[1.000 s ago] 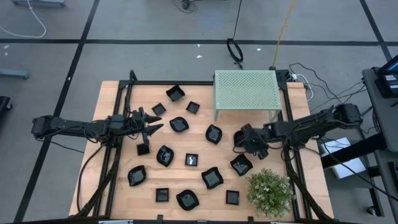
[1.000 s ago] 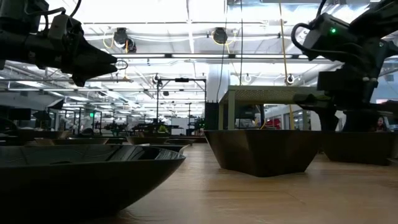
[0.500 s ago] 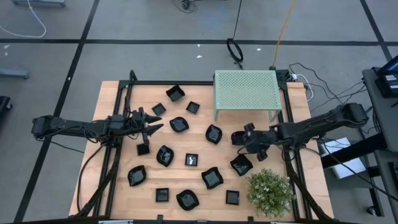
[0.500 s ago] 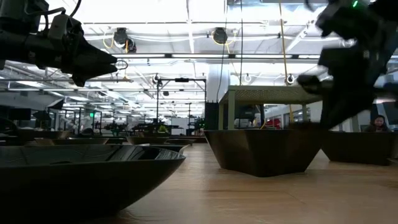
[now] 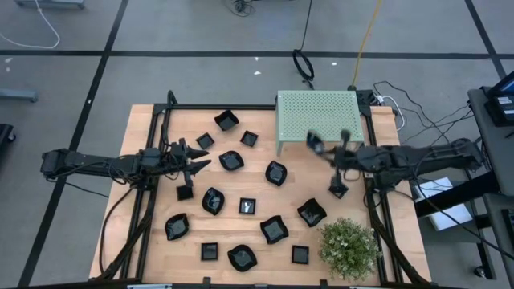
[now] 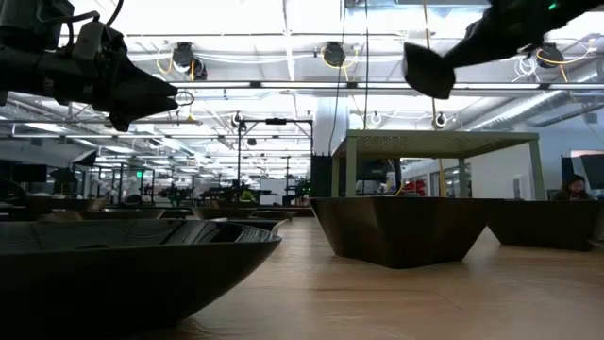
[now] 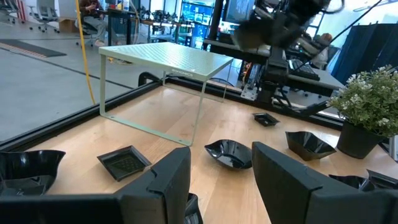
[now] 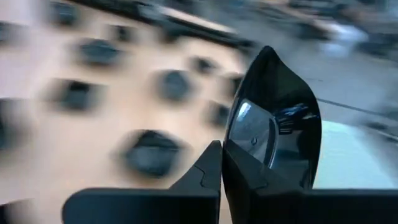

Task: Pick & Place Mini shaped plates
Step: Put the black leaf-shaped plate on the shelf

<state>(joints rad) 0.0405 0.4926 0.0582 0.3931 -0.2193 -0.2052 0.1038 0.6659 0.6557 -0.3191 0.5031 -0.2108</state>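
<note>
Your right gripper point(image 5: 315, 142) is up in the air at the front edge of the pale green perforated metal stand point(image 5: 317, 115), jaws pinched tight on the rim of one small glossy black plate point(image 8: 273, 127). In the low view that plate point(image 6: 427, 68) hangs well above the light wooden table point(image 5: 144, 209), higher than the stand's top point(image 6: 429, 140). Your left gripper point(image 5: 197, 164) hovers over the left side of the table with its fingers point(image 7: 166, 177) parted and nothing between them. The other mini black plates, square and wavy-rimmed, lie scattered across the table, e.g. one wavy dish point(image 5: 276, 172) just in front of the stand and a square one point(image 5: 226, 120) near the far edge. A small green bushy plant point(image 5: 348, 247) stands at the near right corner.
</note>
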